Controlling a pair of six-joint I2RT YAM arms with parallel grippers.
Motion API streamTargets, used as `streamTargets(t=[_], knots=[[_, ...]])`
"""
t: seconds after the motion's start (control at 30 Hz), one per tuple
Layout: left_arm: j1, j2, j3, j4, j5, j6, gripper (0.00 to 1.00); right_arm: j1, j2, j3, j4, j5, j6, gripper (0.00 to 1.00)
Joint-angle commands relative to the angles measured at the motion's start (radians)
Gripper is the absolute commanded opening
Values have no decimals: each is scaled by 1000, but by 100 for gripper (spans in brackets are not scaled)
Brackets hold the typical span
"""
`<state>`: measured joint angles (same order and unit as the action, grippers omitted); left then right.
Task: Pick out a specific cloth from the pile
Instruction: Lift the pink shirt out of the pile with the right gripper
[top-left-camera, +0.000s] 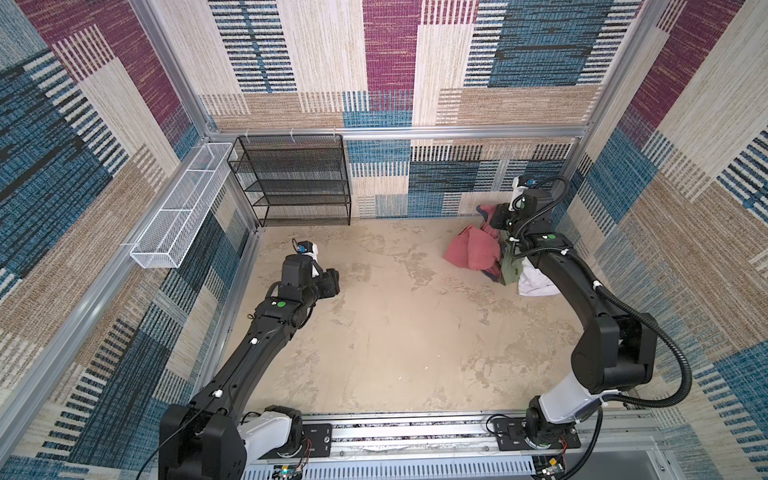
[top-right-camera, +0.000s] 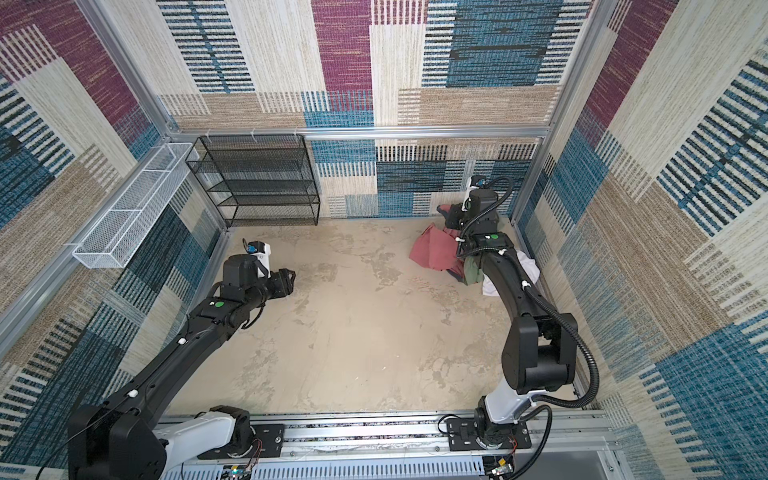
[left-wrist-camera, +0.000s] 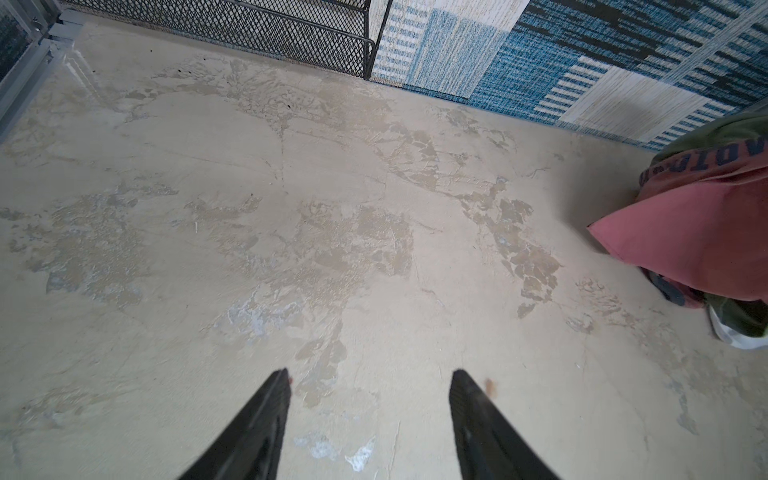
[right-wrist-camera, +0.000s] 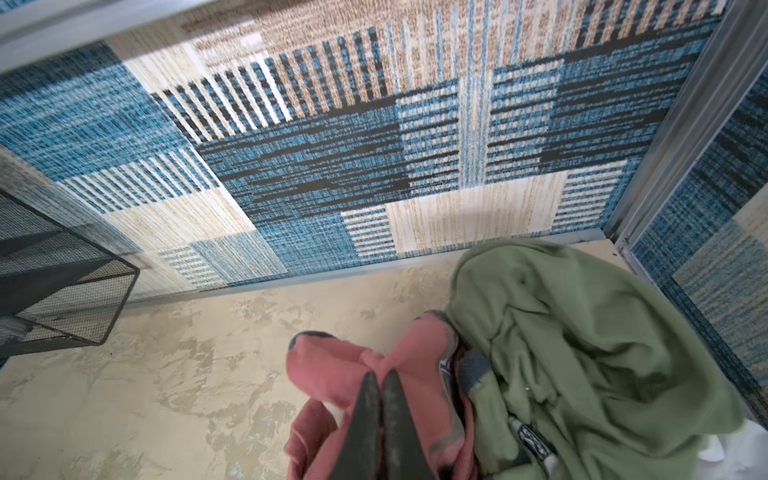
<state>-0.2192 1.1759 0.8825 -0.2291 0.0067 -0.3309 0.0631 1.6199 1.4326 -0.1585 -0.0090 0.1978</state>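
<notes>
The pile (top-left-camera: 510, 268) lies in the far right corner of the floor: an olive green garment (right-wrist-camera: 582, 332), a white one (top-left-camera: 536, 282) and the salmon-red cloth (top-left-camera: 471, 249) with dark blue trim. My right gripper (right-wrist-camera: 380, 374) is shut on a fold of the cloth (right-wrist-camera: 332, 365), pinched between its fingertips, and part of the cloth hangs raised beside the green garment. In both top views the right arm covers much of the pile. My left gripper (left-wrist-camera: 370, 374) hangs open over bare floor at the left (top-left-camera: 332, 282), far from the cloth (left-wrist-camera: 698, 245).
A black mesh shelf rack (top-left-camera: 297, 183) stands against the back wall at the left. A white wire basket (top-left-camera: 183, 208) hangs on the left wall. Carpet-patterned walls close in on the pile at the back and right. The arms' base rail (top-left-camera: 415, 432) runs along the front.
</notes>
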Motion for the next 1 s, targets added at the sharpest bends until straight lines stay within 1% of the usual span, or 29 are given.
streamTargets(t=[0.0, 0.2, 0.33, 0.73, 0.83, 0.87, 0.97], knots=[[-2, 1, 13, 3, 7, -13, 65, -5, -13, 31, 43, -28, 15, 0], [-2, -14, 13, 2, 7, -13, 65, -5, -36, 52, 36, -48, 17, 0], [-2, -28, 19, -8, 14, -18, 65, -5, -64, 52, 56, -100, 11, 0], [-3, -60, 33, -27, 41, -28, 65, -5, -100, 153, 27, -162, 12, 0], [-3, -59, 38, -36, 49, -30, 65, -5, -102, 163, 18, -208, 12, 0], [-3, -60, 42, -40, 51, -31, 65, -5, -102, 196, 15, -237, 8, 0], [-3, -65, 52, -58, 52, -30, 65, -5, -112, 219, 8, -294, 5, 0]])
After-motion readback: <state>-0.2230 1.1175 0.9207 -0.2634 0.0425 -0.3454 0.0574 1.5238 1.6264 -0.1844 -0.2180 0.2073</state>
